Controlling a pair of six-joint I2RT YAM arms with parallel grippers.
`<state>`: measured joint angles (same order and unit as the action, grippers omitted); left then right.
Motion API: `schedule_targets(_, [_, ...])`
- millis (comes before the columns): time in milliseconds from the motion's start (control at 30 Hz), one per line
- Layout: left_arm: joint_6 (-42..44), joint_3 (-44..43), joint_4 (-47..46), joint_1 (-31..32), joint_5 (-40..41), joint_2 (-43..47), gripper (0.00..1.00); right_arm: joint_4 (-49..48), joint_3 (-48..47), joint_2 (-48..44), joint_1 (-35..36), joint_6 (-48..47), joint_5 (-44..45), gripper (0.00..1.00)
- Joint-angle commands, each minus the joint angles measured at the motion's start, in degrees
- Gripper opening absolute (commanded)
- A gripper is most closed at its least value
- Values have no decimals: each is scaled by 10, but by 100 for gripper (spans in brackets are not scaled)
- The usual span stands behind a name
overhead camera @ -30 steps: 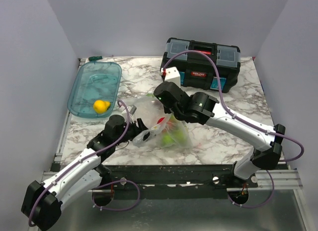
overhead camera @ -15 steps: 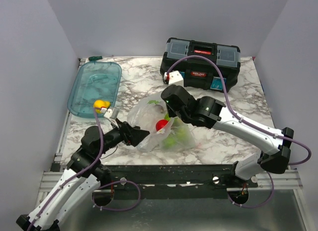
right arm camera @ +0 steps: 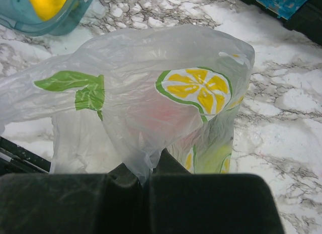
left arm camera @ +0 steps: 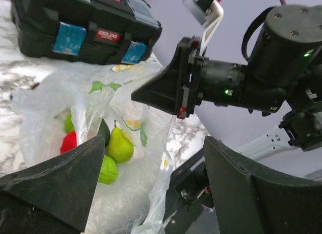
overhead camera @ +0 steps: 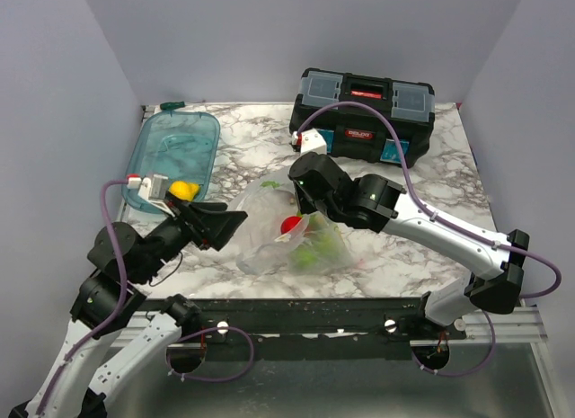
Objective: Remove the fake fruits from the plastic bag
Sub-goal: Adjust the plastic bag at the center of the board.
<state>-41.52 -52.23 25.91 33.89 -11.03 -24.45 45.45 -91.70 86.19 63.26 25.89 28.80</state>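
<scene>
Grip on the plastic bag (overhead camera: 265, 202) from the right gripper (right arm camera: 146, 179): jaws closed tight on a bunched fold of the clear film, seen from the right wrist with the printed lemon slice and green leaf spread just ahead. Holds that fold up off the marble table (overhead camera: 243, 148), with the rest of the bag slumped on the surface in front of the black toolbox (overhead camera: 364, 112). Wide spread at the left gripper (overhead camera: 235, 222), nothing between its fingers, raised above the table just left of the bag; contact with the film impossible to judge from above. Inside the bag, fake fruits (left arm camera: 121, 146) heaped together: a yellow-green pear, a red piece beside a dark green one, a lime-green piece below. One more yellow fruit (overhead camera: 184, 191) apart from these, in the teal tub (overhead camera: 171, 144) at the table's left. Against a second ago: left gripper up and back from the bag's near-left edge, where it sat low against the film; right gripper in much the same place, pinch unchanged; red piece now plain from above.
</scene>
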Motion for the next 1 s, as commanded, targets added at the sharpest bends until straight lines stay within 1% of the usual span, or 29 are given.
schedule_targets(0, [58, -70, 56, 1, -38, -40, 77, -7, -20, -1, -1, -2, -13, 1])
schedule_targets(33, [44, -68, 31, 1, -98, -51, 77, -4, -21, 0, -1, -2, -12, 1])
schedule_targets(67, [23, -61, 6, 1, -174, -63, 73, -3, -20, 0, -1, -1, -12, 1])
schedule_targets(100, [2, -53, -21, 2, -225, -77, 67, -2, -19, -1, -1, -1, -12, 1])
schedule_targets(133, [-20, -41, -37, 2, -264, -89, 61, -3, -16, -1, -1, 0, -11, 1])
schedule_targets(167, [-28, -30, -39, 2, -269, -97, 56, -2, -15, -2, -1, 0, -13, 1])
schedule_targets(200, [-28, -22, -32, 2, -251, -103, 53, -3, -15, -3, -1, 3, -14, 1])
schedule_targets(267, [-12, -7, -11, 1, -182, -105, 52, -4, -13, -7, -1, 6, -21, 1])
schedule_targets(300, [-4, 5, -13, 1, -139, -108, 52, -7, -12, -9, -1, 8, -27, 1])
schedule_targets(400, [25, 37, -44, -4, -54, -142, 51, -20, -6, -15, -1, 8, -50, 1])
schedule_targets(433, [39, 42, -50, -11, -19, -161, 48, -26, -3, -17, -1, 5, -63, 1])
schedule_targets(467, [49, 47, -71, -29, 1, -183, 45, -33, -1, -18, -1, 0, -82, 1])
schedule_targets(533, [57, 48, -117, -82, -3, -225, 42, -44, 7, -19, -1, -8, -115, 1])
schedule_targets(600, [73, 33, -152, -121, 11, -270, 42, -48, 15, -21, -1, -10, -127, 1])
schedule_targets(633, [86, 13, -152, -138, 25, -297, 41, -49, 21, -23, -1, -6, -125, 1])
schedule_targets(700, [124, -33, -134, -160, 39, -354, 42, -49, 27, -31, -1, -3, -120, 1])
schedule_targets(767, [164, -87, -88, -171, 65, -401, 41, -49, 33, -39, -2, -1, -111, 1])
schedule_targets(800, [176, -101, -79, -177, 58, -409, 41, -48, 36, -41, -2, -1, -104, 1])
schedule_targets(833, [181, -102, -79, -182, 25, -400, 42, -48, 37, -44, -1, 0, -96, 1])
schedule_targets(900, [185, -82, -96, -182, -50, -367, 45, -45, 42, -46, -1, 6, -70, 1])
schedule_targets(967, [172, -67, -81, -182, -108, -326, 47, -43, 43, -45, -1, 10, -47, 1])
